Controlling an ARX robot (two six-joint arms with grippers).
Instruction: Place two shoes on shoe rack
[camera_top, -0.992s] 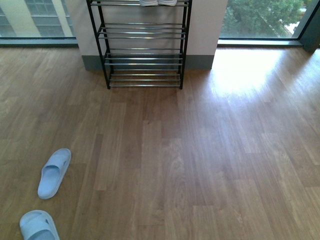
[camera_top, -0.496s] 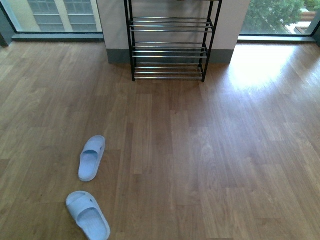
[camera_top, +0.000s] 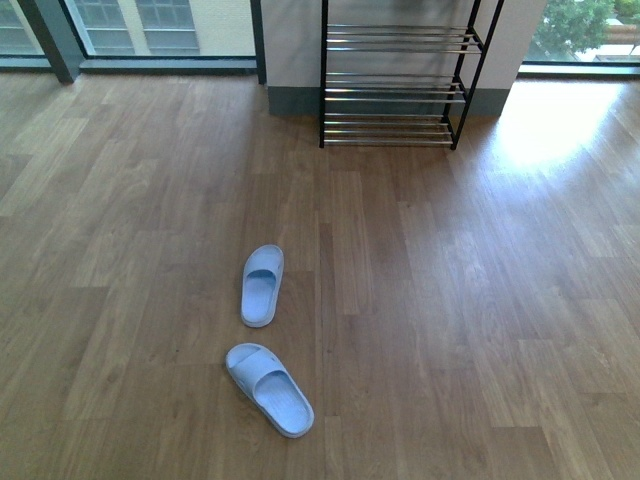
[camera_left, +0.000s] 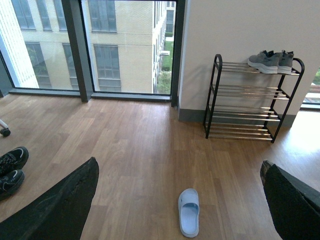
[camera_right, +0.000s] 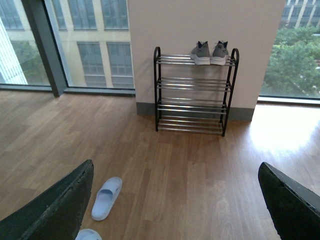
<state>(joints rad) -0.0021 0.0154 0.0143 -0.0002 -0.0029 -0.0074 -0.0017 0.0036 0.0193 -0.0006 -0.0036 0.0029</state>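
Observation:
The two shoes (camera_right: 209, 52), grey sneakers with white soles, stand side by side on the top tier of the black shoe rack (camera_right: 193, 91) against the white wall. The left wrist view shows the same shoes (camera_left: 271, 61) at the right end of the top tier of the shoe rack (camera_left: 247, 100). In the front view only the lower tiers of the shoe rack (camera_top: 394, 88) appear and the shoes are cut off. My left gripper (camera_left: 180, 200) and right gripper (camera_right: 176, 200) are both open, empty, and far from the rack.
Two light blue slippers (camera_top: 262, 284) (camera_top: 268, 388) lie on the wooden floor left of centre. A pair of black shoes (camera_left: 11, 169) sits on the floor far left in the left wrist view. Tall windows flank the wall.
The front view has swung left: the rack slid toward the right and up in the picture, and the blue slippers moved from the lower left corner toward the middle.

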